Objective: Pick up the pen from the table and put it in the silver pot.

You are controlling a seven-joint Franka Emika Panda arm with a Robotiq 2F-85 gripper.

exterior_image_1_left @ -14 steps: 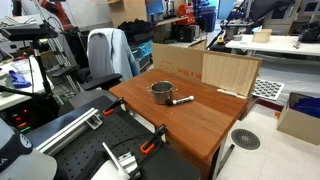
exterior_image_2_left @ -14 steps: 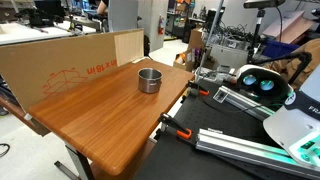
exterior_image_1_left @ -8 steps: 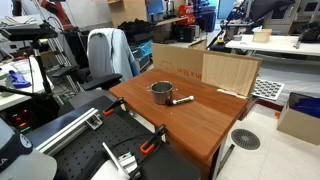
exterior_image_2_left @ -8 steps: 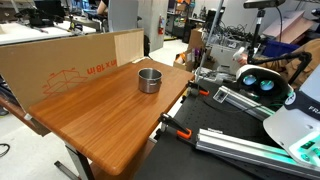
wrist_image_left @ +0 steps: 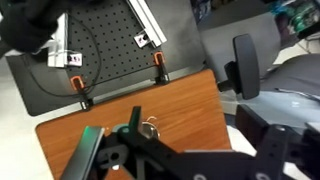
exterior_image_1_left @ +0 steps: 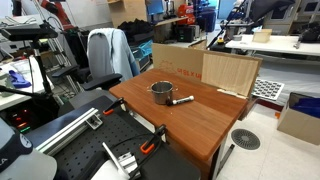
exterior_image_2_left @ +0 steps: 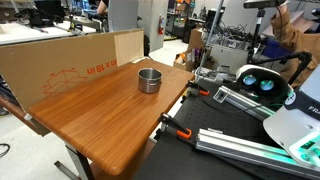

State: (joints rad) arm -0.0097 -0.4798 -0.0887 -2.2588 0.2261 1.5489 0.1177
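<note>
The silver pot [exterior_image_1_left: 161, 93] stands on the reddish-brown wooden table [exterior_image_1_left: 205, 120], towards its far side; it also shows in an exterior view [exterior_image_2_left: 149, 79]. The pen [exterior_image_1_left: 182, 99], short and mostly white, lies flat on the table just beside the pot, apart from it; it does not show from the other side. In the wrist view my gripper [wrist_image_left: 190, 118] hangs high above a corner of the table [wrist_image_left: 110, 125], its dark fingers [wrist_image_left: 258, 130] spread apart with nothing between them. The pot is partly in the wrist view. The gripper does not show in either exterior view.
A large cardboard box [exterior_image_1_left: 200, 66] stands along the table's back edge [exterior_image_2_left: 70, 58]. Orange clamps [wrist_image_left: 156, 61] sit along the edge of a black perforated plate [wrist_image_left: 105, 40]. A chair with a jacket [exterior_image_1_left: 108, 52] stands beside the table. The robot base [exterior_image_2_left: 290, 120] sits nearby.
</note>
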